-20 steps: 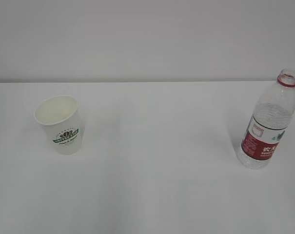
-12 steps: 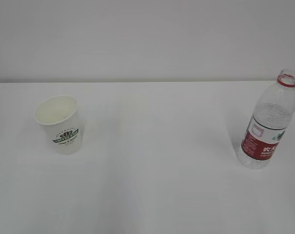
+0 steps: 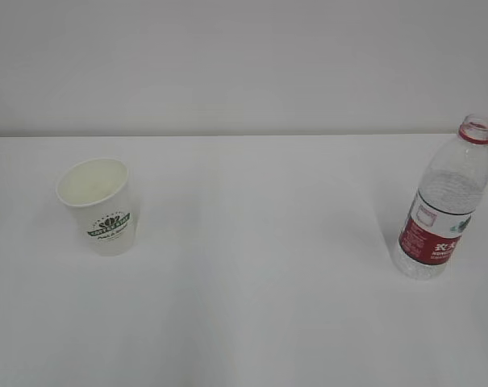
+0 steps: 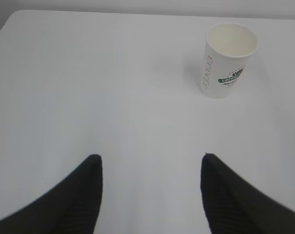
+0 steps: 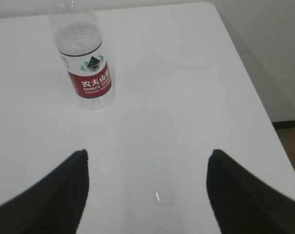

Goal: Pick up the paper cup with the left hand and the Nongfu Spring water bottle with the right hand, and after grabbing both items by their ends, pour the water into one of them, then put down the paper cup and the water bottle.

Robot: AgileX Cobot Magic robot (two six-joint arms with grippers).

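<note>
In the exterior view you see a white table [image 3: 252,322] before a plain wall; the cup [image 3: 98,206] stands upright at left, the bottle [image 3: 442,211] upright at right, well apart. In the left wrist view your left gripper [image 4: 149,168] is open and empty, the cup ahead and to its right. In the right wrist view your right gripper [image 5: 147,163] is open too, the bottle ahead and to its left.

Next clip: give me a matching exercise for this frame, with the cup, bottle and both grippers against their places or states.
Things:
1. paper cup
2. water bottle
3. left gripper
4. right gripper

States:
A. open, bottle ahead to its left
B. upright, capless, table's right side
C. open, cup ahead to its right
D. upright, table's left side

Pairs: 1-D, 2-B, 3-C, 4-A
</note>
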